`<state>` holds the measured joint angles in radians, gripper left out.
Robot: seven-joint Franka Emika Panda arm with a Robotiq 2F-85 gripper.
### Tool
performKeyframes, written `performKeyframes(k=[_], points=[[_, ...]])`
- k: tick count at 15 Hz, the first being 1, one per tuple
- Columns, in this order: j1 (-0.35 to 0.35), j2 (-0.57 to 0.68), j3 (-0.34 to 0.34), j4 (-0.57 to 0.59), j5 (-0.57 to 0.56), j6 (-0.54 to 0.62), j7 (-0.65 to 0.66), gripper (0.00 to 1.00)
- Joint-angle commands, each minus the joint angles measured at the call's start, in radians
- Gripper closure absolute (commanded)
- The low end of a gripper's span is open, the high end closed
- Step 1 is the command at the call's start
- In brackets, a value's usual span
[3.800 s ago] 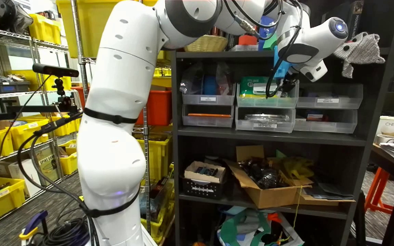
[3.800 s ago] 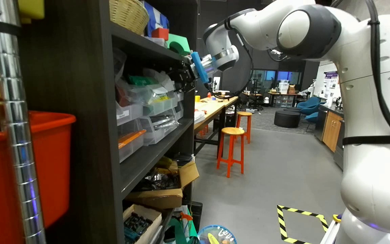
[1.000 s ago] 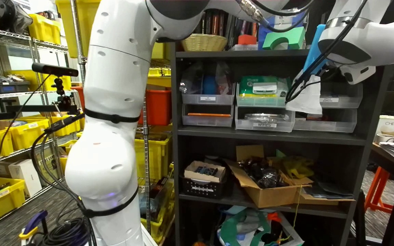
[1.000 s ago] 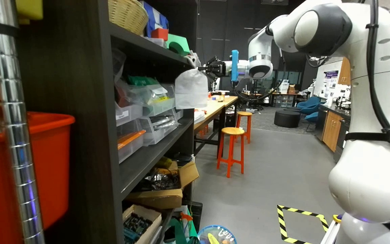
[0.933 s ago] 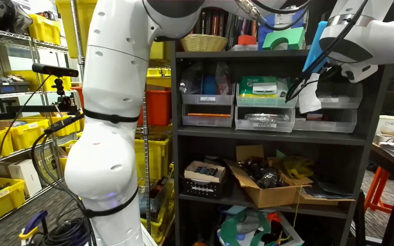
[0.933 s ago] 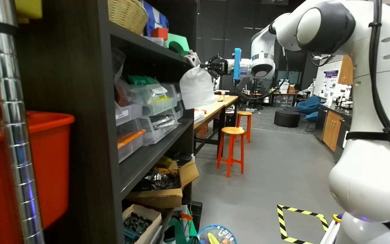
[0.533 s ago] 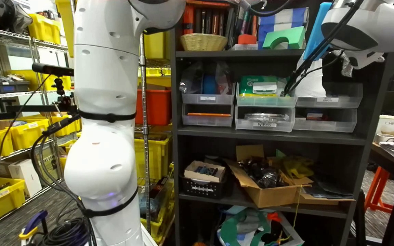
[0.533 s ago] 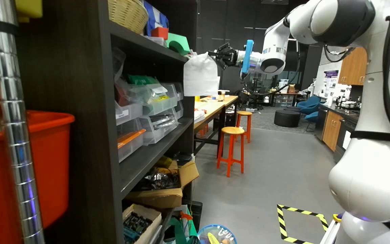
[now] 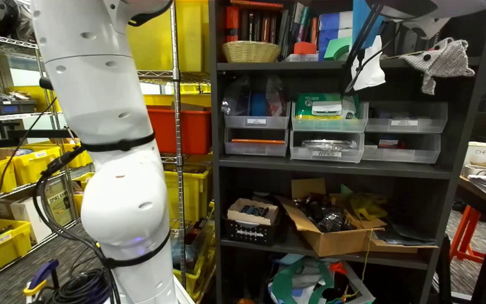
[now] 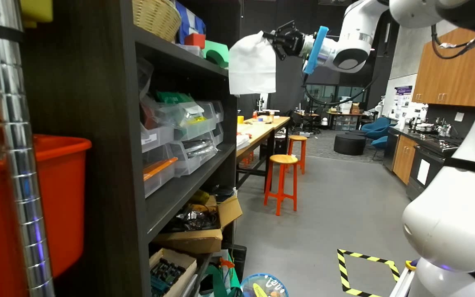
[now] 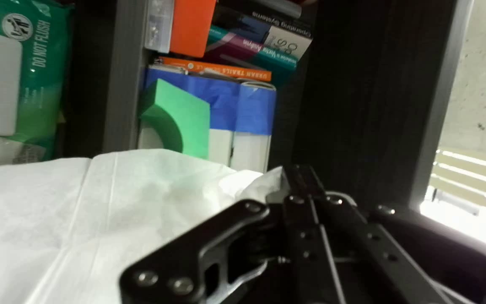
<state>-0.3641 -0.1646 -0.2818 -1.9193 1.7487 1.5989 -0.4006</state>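
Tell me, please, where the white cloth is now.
In an exterior view, the cloth hangs from the shut end effector near the top centre, just right of the green block.

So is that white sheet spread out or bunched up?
Mostly spread: in an exterior view the white sheet hangs broad from the claw, gathered only where pinched.

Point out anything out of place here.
A grey knitted toy overhangs the front edge of the upper shelf, so it looks loosely placed. Lower down, the cardboard box has splayed flaps, and a yellow cord trails from it, which looks untidy. The white sheet in the hand shows no visible tear.
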Motion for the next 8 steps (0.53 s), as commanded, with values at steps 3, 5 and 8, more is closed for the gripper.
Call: performKeyframes(k=[3,5,8], points=[[0.032,-0.309,0.063,-0.212,-0.067,0.13,-0.216,1.0],[0.04,-0.393,0.116,-0.258,-0.083,0.194,-0.272,1.0],[0.056,-0.508,0.211,-0.32,-0.051,0.348,-0.372,1.0]])
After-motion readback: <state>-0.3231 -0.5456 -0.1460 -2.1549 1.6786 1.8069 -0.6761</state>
